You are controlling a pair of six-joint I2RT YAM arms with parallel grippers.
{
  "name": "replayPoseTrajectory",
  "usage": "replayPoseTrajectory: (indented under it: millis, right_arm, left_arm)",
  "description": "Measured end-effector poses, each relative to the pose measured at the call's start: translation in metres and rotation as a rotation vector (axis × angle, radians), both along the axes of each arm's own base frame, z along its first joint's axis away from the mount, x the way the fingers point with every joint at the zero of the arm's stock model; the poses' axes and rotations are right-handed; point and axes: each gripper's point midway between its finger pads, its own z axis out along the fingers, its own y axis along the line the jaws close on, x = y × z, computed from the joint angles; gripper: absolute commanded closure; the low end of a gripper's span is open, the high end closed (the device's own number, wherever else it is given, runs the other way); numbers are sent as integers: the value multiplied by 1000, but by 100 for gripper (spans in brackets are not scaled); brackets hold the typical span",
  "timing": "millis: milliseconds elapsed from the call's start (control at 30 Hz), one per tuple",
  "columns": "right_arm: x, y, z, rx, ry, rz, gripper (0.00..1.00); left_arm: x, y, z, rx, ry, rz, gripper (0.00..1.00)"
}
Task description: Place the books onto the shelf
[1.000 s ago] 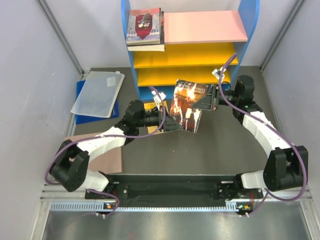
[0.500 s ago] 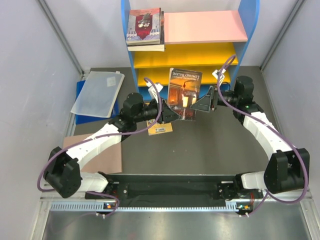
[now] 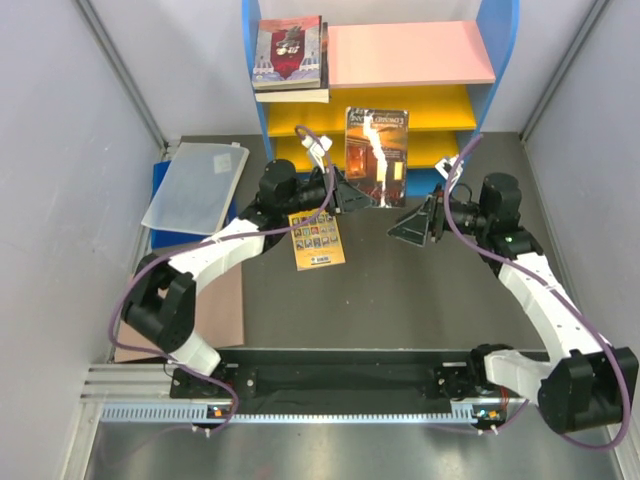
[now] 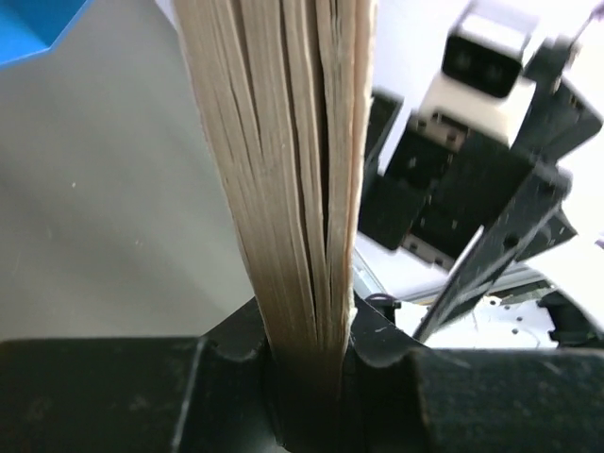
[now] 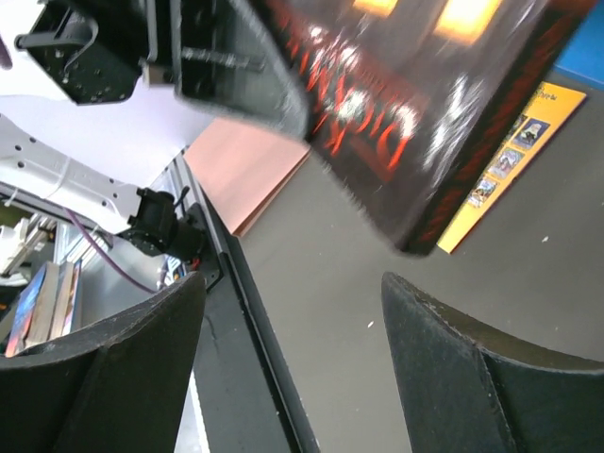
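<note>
The left gripper (image 3: pixel 343 192) is clamped on one edge of the dark orange-glow book (image 3: pixel 377 156), holding it upright in the air in front of the yellow boards of the shelf (image 3: pixel 410 55). The right gripper (image 3: pixel 408 224) has its jaws spread, near the book but apart from it. The yellow book (image 3: pixel 316 238) lies flat on the table (image 3: pixel 420 290) just beside the left gripper. Other books (image 3: pixel 290 55) are stacked at the left end of the pink top board.
</note>
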Motion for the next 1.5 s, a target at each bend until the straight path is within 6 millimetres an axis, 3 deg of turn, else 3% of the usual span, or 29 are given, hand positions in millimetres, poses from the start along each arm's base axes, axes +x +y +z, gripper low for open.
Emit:
replayPoseTrajectory:
  millis: [333,533,933,1233,1500]
  right_arm:
    - [-27,-9,-18,-18,3,-50,25]
    - [-29,-14,-15,-28,-23,-85,25]
    - [-23,-18,-22,-48,-8,-110,25]
    - [-17,-21,-23,-56,-8,-141,25]
    - [-11,-26,-27,-64,6,-171,25]
  left_arm:
    - [31,-23,35,-144,31,-49,100]
    - [42,-34,24,-231,142,-83,100]
    - [38,-36,28,-255,164,-114,100]
    - [31,-50,13,-144,178,-126,100]
    - [32,-55,31,-178,190,-140,100]
